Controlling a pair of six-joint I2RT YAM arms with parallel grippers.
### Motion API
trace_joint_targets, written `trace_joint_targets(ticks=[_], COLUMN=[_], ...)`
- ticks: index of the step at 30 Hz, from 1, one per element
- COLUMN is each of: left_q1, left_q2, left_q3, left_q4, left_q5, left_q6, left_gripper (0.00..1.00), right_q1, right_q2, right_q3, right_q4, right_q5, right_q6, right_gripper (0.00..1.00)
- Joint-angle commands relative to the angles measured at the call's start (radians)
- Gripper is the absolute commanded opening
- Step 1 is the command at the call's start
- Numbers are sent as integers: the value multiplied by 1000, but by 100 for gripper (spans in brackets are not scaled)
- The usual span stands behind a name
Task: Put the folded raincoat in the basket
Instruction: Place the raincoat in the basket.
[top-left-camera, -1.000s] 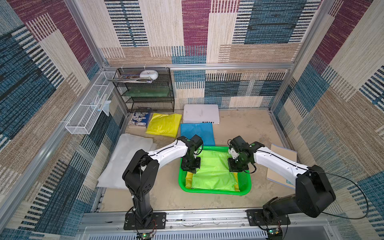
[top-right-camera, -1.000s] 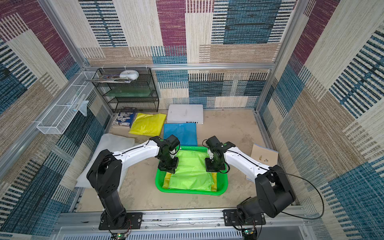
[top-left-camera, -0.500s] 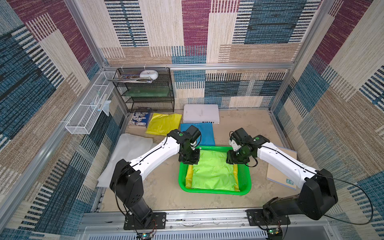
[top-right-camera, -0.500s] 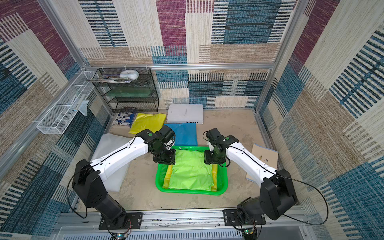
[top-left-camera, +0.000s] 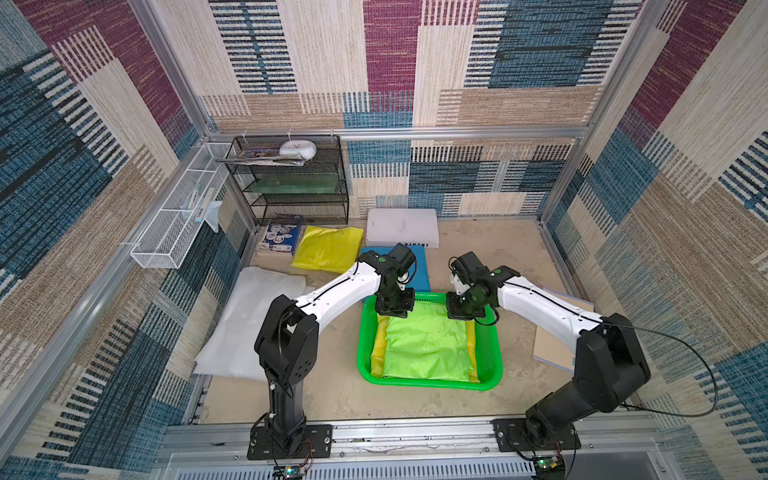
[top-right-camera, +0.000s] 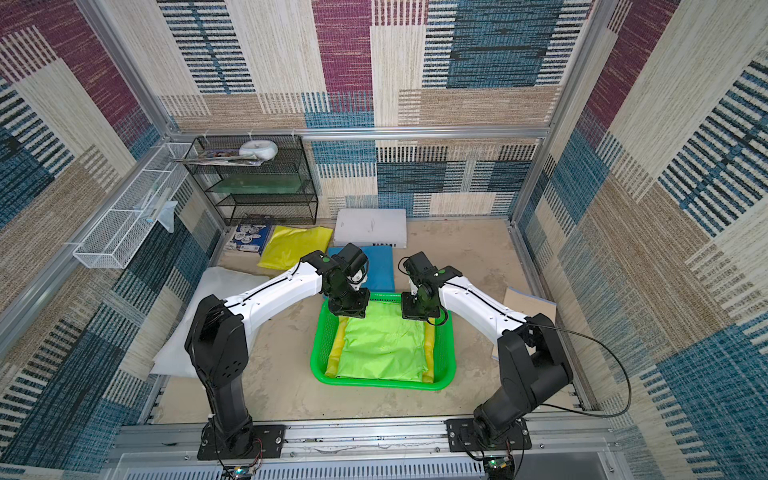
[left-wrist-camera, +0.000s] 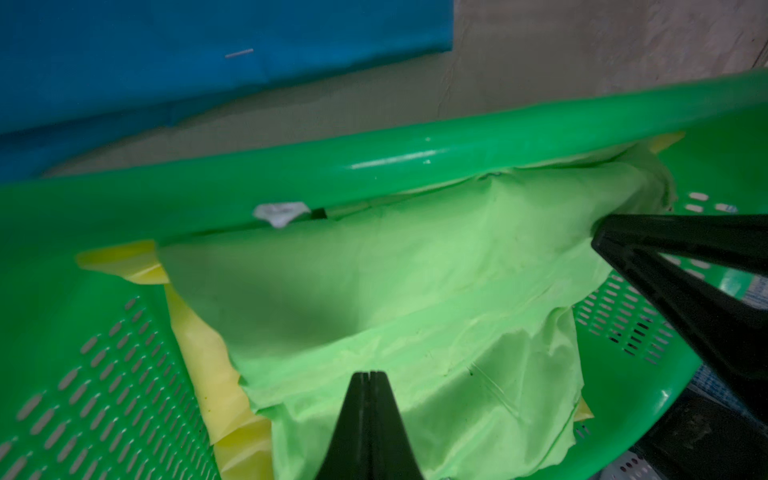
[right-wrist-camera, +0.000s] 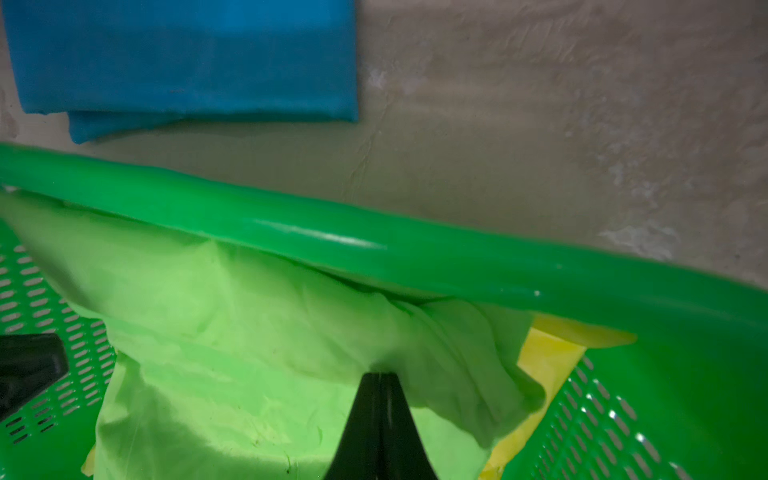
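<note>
A wire basket hangs on the left wall, and a rack stands in the back left corner. Below them a white sheet lies flat on the desk. Along the back, a book, a yellow bundle, a blue bundle and a white box lie in a loose row. The blue one is just behind the basket.

The left gripper is closed, its tips pressed together over the far left part of the raincoat. The raincoat (lime green, a shade paler than the plastic around it) lies folded inside the basket. It rests on a yellow layer that shows along both of its long sides, and its far edge runs in under the basket's far rim.

The right gripper is closed too, over the raincoat's far right part. Its tips meet the cloth where creases gather, and I cannot tell whether any cloth is pinched. Right of the basket a cardboard sheet lies on the desk, partly under the right arm.
</note>
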Motion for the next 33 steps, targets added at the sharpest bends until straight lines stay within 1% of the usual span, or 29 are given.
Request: trace_joint_targets(ticks=[1,4,7,12,14,16,18,20,22,24,25,29,33], left_q1=[14,15,23,38,39,40,35,23,-11,-47,-66,-97,-97], left_q2=[24,29,42,57,26,-40,-129,-220,-295,-339,-353,-383,-360], left_q3=[-4,-20,-36,-52,-60,-71,-100,-146,-220,-282,-317,-440,-520], left_q4=[16,21,27,17,7,-3,-3,13,46,65,71,122,164], left_q5=[-47,-108,-146,-115,-114,-104,-58,16,108,152,156,151,135], left_q6=[5,-7,-13,-5,-5,-7,-12,-21,-30,-38,-46,-75,-93], left_gripper=[0,0,0,0,0,0,0,1,2,1,1,0,0], right_q1=[1,1,1,1,2,3,3,7,11,20,27,73,91], right_q2=[33,54,78,64,32,-27,-98,-161,-235,-287,-303,-328,-288], right_q3=[13,6,3,5,18,20,11,-14,-86,-169,-206,-322,-378], right_q4=[29,45,47,47,40,34,15,-2,19,52,61,113,104], right_q5=[67,95,125,122,73,16,-39,-121,-239,-309,-333,-361,-302], right_q6=[15,20,26,12,-9,-20,-25,-28,-16,23,39,80,83], right_gripper=[6,5,4,5,8,11,15,16,15,13,12,10,8])
